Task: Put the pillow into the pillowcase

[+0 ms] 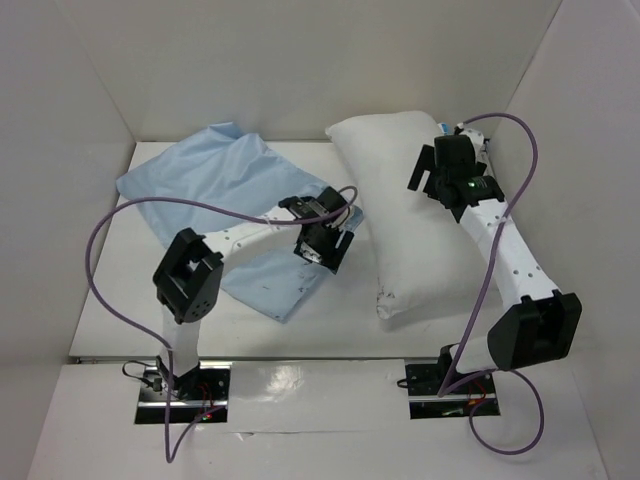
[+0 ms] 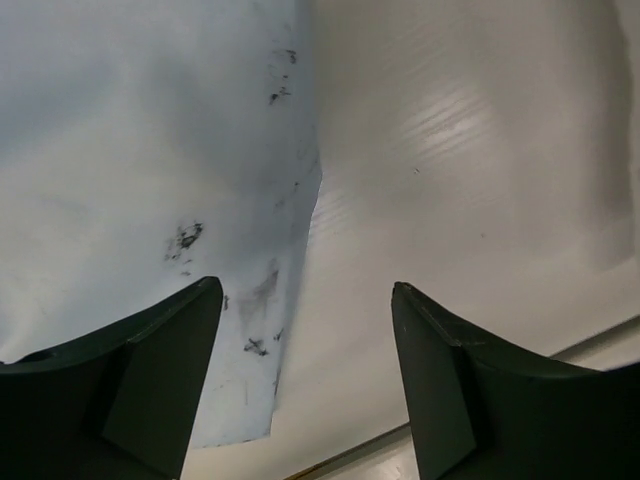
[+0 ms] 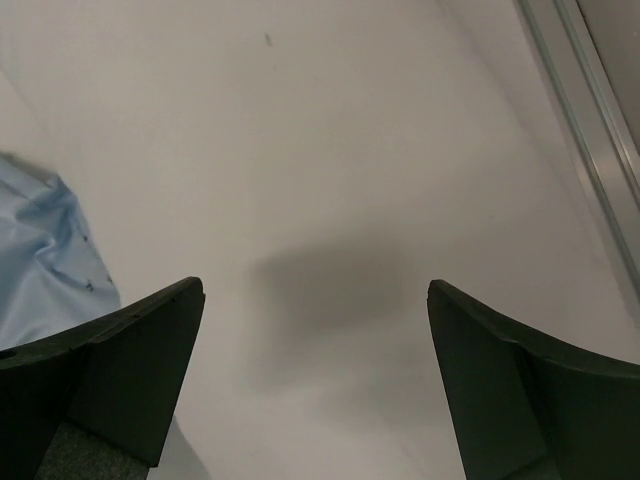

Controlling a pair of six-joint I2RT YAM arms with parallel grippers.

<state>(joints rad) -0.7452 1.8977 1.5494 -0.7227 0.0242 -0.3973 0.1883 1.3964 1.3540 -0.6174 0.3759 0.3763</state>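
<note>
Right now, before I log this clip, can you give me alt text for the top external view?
A white pillow lies uncovered beside a spread light blue pillowcase on a white table. The left pincer hangs over the pillowcase's right edge; the right pincer hangs over the pillow's far end.

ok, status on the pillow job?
Left gripper open, empty, over pillowcase edge. Right gripper open, empty, above pillow. Pillow beside pillowcase, not in. Nothing blocking.
</note>
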